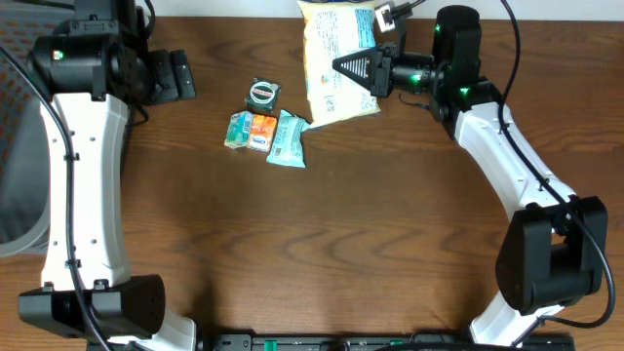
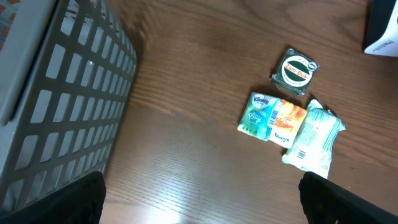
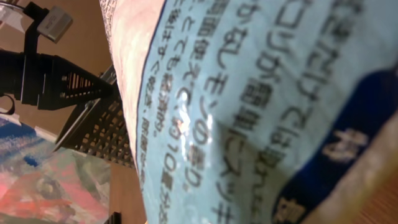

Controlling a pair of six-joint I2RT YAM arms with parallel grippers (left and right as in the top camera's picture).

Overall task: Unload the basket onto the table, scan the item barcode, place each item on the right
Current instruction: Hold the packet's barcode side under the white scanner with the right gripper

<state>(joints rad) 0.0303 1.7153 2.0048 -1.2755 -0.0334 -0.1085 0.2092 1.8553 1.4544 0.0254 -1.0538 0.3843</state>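
The item is a large pale-yellow bag of cleaning sheets with a light-blue printed back, held over the far middle of the table. My right gripper [image 1: 341, 68] is shut on the bag's right side, pointing left. The bag's blue panel with Japanese print [image 3: 249, 112] fills the right wrist view and hides the fingers; no barcode shows there. A small grey box on a black stand [image 3: 55, 22] with a cable is the camera on my right gripper. My left gripper [image 1: 181, 76] hangs open at the far left, its fingers [image 2: 50, 199] wide apart over bare wood.
A square dark-green box [image 1: 261, 94], a green-and-orange tissue pack [image 1: 250, 131] and a teal packet [image 1: 288, 138] lie together left of the bag; the box [image 2: 296, 71] also shows in the left wrist view. A grey slatted basket [image 2: 56, 93] stands on the table's left.
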